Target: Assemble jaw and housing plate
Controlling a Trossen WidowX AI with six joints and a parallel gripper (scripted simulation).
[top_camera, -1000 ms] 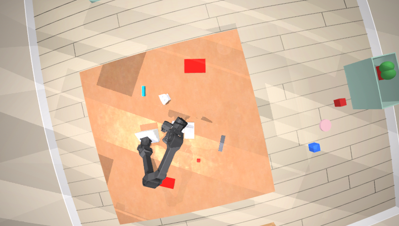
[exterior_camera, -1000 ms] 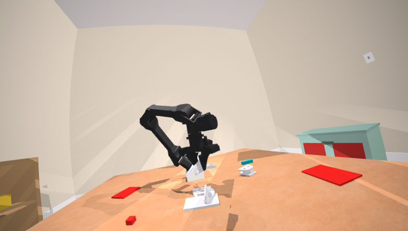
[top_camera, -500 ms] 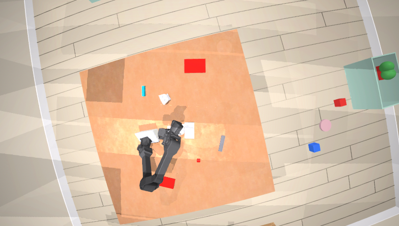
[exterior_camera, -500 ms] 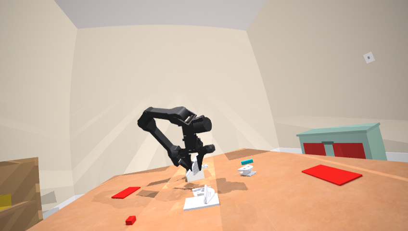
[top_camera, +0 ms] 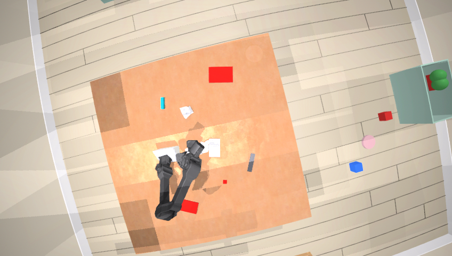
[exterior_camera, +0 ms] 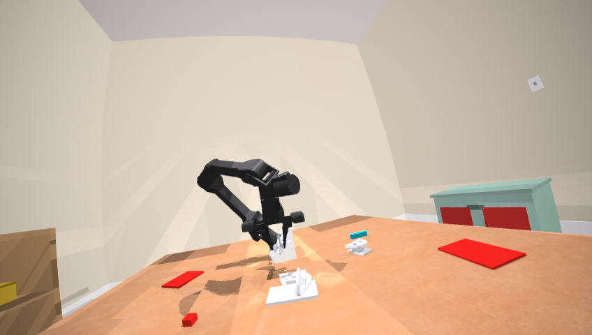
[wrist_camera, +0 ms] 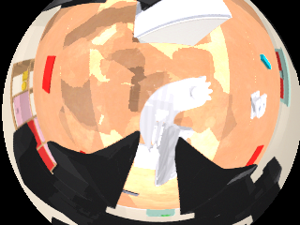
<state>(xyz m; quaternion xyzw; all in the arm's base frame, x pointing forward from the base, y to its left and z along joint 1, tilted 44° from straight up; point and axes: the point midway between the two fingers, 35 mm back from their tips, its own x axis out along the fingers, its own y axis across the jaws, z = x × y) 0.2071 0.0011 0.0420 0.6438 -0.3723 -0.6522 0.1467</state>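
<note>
Wrist view: the white toothed jaw [wrist_camera: 161, 105] is clamped between the fingertips of the gripper [top_camera: 182, 160] [exterior_camera: 278, 244] [wrist_camera: 157, 138]; in the exterior view, the white base [exterior_camera: 286, 294] is seated on the table [top_camera: 253, 111] [exterior_camera: 373, 286] [wrist_camera: 206, 67]; the housing plate [top_camera: 186, 111] [exterior_camera: 358, 246] [wrist_camera: 258, 105] is set apart, near the cyan block [top_camera: 162, 103] [exterior_camera: 357, 234] [wrist_camera: 265, 61].

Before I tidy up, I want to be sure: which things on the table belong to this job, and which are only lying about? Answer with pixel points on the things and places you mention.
For the job:
- held white jaw [exterior_camera: 278, 248] [wrist_camera: 157, 105]
- white base [top_camera: 214, 150] [exterior_camera: 286, 295] [wrist_camera: 147, 157]
- separate white part [top_camera: 186, 111] [exterior_camera: 358, 246] [wrist_camera: 258, 104], probably the housing plate

Lying about:
- cyan block [top_camera: 162, 103] [exterior_camera: 357, 234] [wrist_camera: 265, 61]
- red sheets [top_camera: 220, 74] [exterior_camera: 482, 252] [wrist_camera: 49, 74]
- small red cube [top_camera: 224, 181] [exterior_camera: 189, 319]
- grey bar [top_camera: 251, 162] [wrist_camera: 130, 192]
</note>
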